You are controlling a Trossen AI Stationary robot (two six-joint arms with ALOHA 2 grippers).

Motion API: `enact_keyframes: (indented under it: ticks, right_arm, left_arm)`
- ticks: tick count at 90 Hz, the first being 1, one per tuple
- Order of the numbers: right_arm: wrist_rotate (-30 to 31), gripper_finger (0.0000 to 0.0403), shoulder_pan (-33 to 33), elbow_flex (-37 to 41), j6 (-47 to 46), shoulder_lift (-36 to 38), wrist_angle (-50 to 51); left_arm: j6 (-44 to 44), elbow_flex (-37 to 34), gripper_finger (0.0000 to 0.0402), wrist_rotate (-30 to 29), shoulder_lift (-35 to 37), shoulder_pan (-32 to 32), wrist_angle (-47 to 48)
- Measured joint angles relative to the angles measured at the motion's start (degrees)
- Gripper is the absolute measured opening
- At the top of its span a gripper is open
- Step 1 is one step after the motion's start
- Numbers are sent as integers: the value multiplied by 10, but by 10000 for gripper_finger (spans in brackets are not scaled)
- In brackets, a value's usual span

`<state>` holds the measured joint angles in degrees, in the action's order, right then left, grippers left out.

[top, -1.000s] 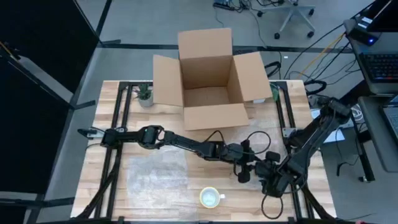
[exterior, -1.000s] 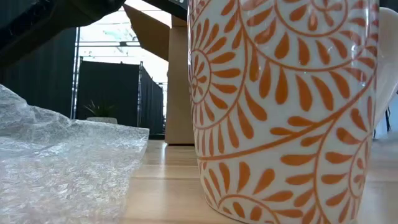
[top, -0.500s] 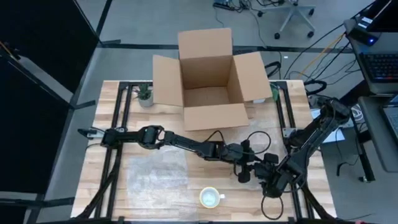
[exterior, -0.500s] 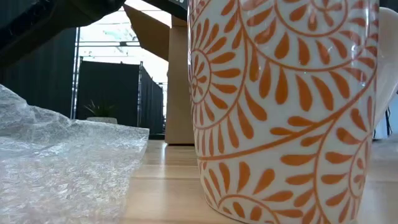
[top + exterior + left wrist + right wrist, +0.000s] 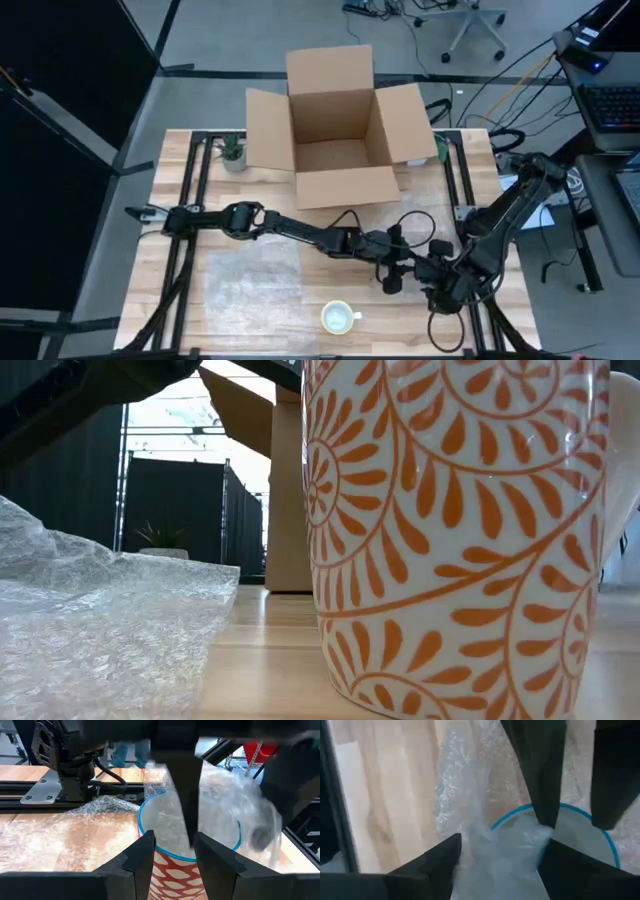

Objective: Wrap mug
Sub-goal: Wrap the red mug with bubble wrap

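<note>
Both claws meet over the blue-rimmed mug [image 5: 187, 837]: left claw [image 5: 172, 851] open beside its rim, right claw [image 5: 570, 827] stuffing bubble wrap [image 5: 485, 845] inside (tucking step, I'd say); next, release cleanly.

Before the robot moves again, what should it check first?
1. Blue-rimmed mug standing upright: ok, its mouth faces up.
2. Bubble wrap on that mug: ok, it lies over the rim and into the mouth.
3. Wrap all around the mug's sides: cannot tell.
4. Both hands at the mug: ok, left hand and right hand meet there.
5. Cardboard box open: ok, flaps are spread.
6. Orange mug out of the way: ok, it stands apart near the table's front edge.
</note>
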<state>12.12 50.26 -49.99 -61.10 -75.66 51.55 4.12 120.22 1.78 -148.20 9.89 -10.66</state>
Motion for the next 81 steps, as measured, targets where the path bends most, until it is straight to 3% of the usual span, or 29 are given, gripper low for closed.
enact_keyframes:
  ticks: [24, 48, 57, 81]
  right_arm:
    - [-1, 226, 0, 42, 0, -41, -74]
    - [-12, 226, 0, 40, 76, -94, -84]
    - [-19, 226, 1, 39, 98, -97, -90]
    - [-24, 226, 8, 40, 141, -89, -99]
  left_arm:
    - [0, 0, 127, 0, 0, 0, 0]
    - [0, -1, 127, 1, 16, 2, 23]
    - [0, -1, 127, -12, 31, 8, 65]
    - [1, -3, 127, -69, 89, 30, 315]
